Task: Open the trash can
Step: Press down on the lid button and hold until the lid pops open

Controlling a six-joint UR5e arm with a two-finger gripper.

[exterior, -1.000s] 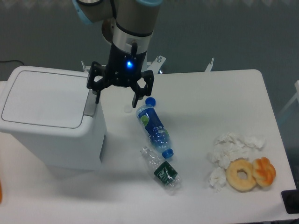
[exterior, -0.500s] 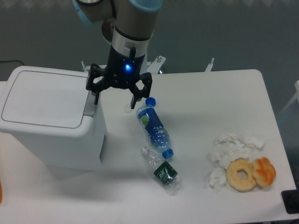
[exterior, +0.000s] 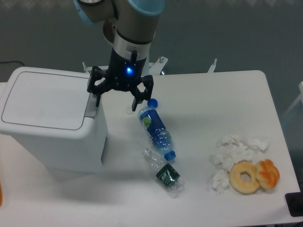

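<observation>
Camera view | black two-finger gripper spread apart, empty, at 3 o'clock of large boxy white plastic trash can | lid closed

Two plastic bottles, crumpled tissues, two doughnuts on white table.

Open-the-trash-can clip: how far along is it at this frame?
Nothing is done yet: the trash can has its lid flat and closed. In hand: the open, empty gripper hangs beside the grey button strip at the lid's right edge. Left: pressing the strip and getting the lid up.
</observation>
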